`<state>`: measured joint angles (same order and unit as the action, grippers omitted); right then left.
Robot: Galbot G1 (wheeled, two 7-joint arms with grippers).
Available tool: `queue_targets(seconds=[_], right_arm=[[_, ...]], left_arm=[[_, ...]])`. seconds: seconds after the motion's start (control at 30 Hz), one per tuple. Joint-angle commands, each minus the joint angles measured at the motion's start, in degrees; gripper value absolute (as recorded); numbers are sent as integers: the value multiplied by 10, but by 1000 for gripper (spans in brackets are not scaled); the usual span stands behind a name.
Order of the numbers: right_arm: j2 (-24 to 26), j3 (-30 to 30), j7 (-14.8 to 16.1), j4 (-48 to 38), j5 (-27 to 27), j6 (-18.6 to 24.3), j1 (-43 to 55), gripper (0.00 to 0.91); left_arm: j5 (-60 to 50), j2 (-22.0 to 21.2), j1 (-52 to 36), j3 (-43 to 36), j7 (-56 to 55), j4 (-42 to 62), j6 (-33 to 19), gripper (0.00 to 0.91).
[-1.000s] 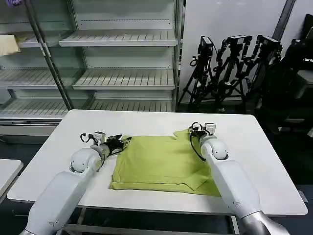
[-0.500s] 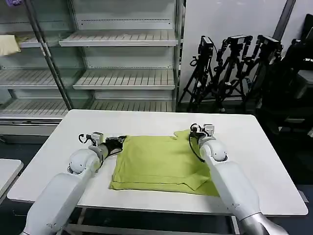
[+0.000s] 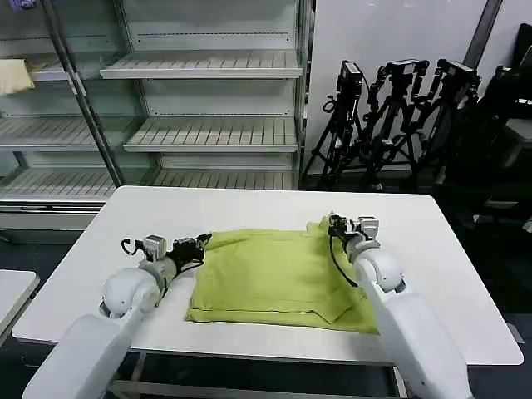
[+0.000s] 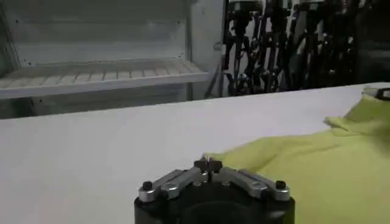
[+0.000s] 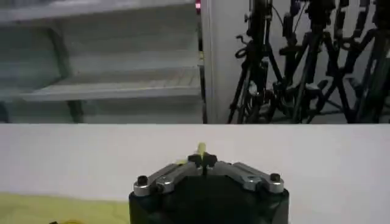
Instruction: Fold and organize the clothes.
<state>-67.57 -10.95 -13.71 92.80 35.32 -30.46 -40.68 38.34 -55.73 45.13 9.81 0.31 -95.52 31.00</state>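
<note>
The shirt (image 3: 278,274) is plain lime yellow-green. It lies on a white bench (image 3: 249,204). Both arms are white with black cables.

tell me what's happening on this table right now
A two-armed robot is folding a lime green shirt on a white table. The left gripper is shut on the shirt's far left corner and the right gripper is shut on its far right corner, both raised above the table. The shirt lies partly folded, a flap already turned over near the front edge, and the far edge is bunched up between the two grippers.

Bare table (image 3: 249,204) all round shirt (image 3: 274,274); no obstacles
</note>
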Motion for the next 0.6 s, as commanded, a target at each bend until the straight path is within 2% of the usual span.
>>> queue_targets(seconds=[0.03,0.27,0.6], right_arm=[[47,-29,-5,173,8,-1,-132,0],[49,-51,-2,232,-2,-3,-205,0],[64,-79,5,254,-13,-2,-250,0]], left_arm=[[5,27,123,33,-38,-118,-32,10],[5,31,149,38,-41,-155,-35,10],[5,46,193,65,-44,-193,-35,10]])
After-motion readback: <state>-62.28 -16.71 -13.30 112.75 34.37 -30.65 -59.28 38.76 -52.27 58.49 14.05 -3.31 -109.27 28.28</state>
